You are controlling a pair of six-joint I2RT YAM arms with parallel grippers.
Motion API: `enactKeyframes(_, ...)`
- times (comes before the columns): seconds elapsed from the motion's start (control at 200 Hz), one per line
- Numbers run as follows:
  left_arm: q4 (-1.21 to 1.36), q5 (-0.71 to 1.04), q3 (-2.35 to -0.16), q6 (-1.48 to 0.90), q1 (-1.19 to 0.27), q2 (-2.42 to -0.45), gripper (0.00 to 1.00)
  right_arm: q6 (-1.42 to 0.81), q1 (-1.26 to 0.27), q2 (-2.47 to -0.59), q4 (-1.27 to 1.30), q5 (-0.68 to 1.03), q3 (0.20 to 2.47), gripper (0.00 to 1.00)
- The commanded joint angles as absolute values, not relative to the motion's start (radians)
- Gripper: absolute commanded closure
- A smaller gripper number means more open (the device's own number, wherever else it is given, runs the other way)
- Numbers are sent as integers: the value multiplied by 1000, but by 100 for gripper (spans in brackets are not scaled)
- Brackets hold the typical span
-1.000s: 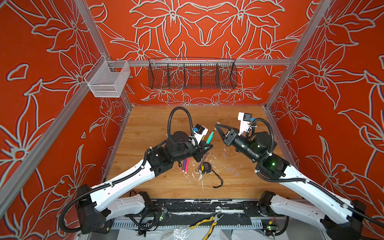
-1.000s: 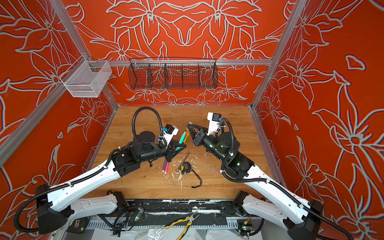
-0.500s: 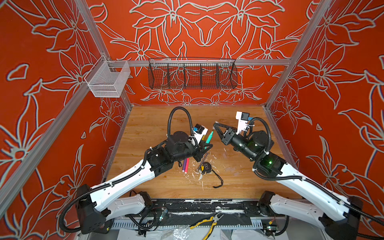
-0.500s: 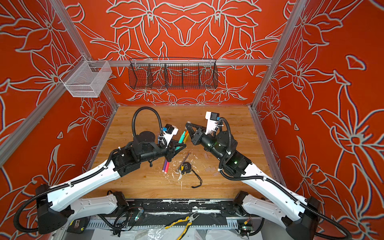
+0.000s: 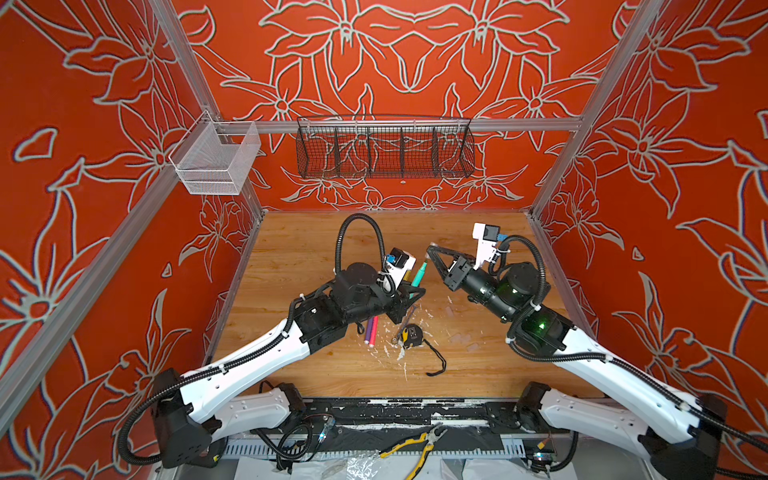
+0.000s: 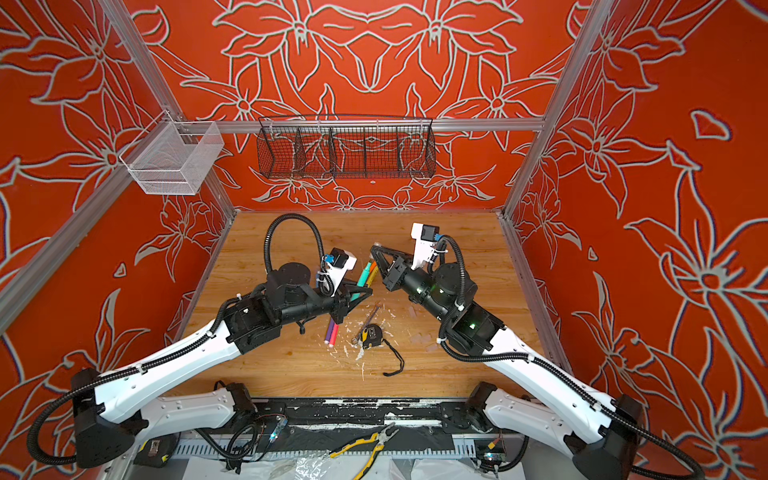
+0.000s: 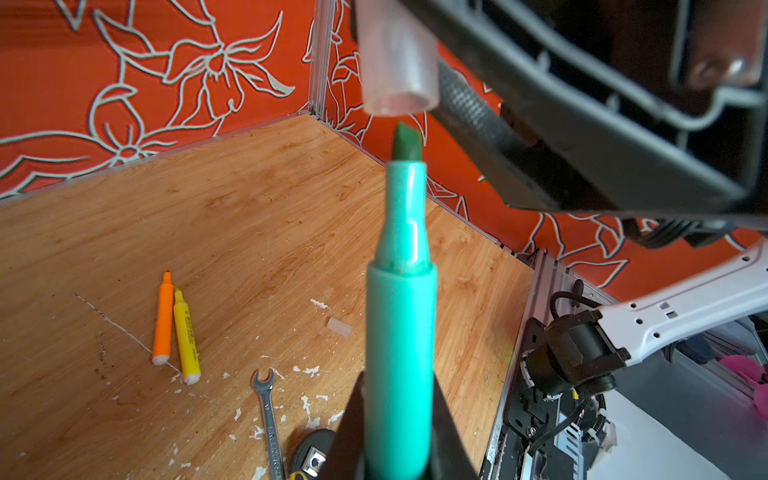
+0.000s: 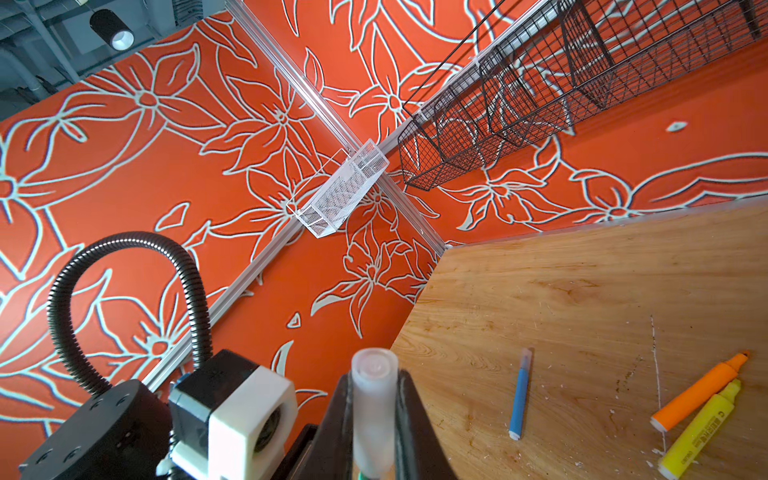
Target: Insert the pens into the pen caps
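My left gripper [image 7: 399,399] is shut on the green pen [image 7: 400,316], low on its barrel, with the nib pointing up and away. My right gripper [image 8: 372,386] is shut on a clear pen cap [image 8: 372,409]. In the left wrist view that cap [image 7: 397,62] hangs mouth-down just beyond the nib, roughly in line with it. In both top views the two grippers meet mid-table, with the green pen [image 5: 419,272] between the left gripper [image 5: 415,293] and the right gripper [image 5: 430,249]. On the wood lie the orange pen [image 7: 163,316], yellow pen [image 7: 186,336], blue pen [image 8: 519,395] and the purple and pink pens [image 5: 371,329].
A grey wrench [image 7: 268,419] and a tape measure [image 5: 411,334] with a black strap lie near the table's middle among white paint flecks. A loose clear cap [image 7: 338,326] rests on the wood. A black wire basket [image 5: 384,149] and a white mesh basket [image 5: 216,162] hang on the walls.
The right gripper with the cap has shifted slightly left toward the green pen's nib. The left arm and its pen have stayed put.
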State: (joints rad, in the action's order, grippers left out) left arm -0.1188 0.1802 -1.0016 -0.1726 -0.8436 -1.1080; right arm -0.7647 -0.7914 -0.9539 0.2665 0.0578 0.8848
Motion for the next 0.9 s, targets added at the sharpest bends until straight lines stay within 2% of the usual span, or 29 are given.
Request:
enactKeyframes(0.0, -100, 168, -1011, -172, -848, -1097, 100, -780, -797, -953, 302, 84, 869, 94)
enactKeyframes(0.701, -81, 155, -1008, -215, -847, -1104, 100, -784, -841, -949, 361, 101, 757, 94)
enactKeyframes(0.831, -78, 143, -1006, -228, -847, -1105, 100, -767, -869, -945, 411, 90, 721, 92)
enactKeyframes(0.896, -78, 141, -1008, -235, -847, -1105, 100, -756, -882, -942, 417, 82, 711, 88)
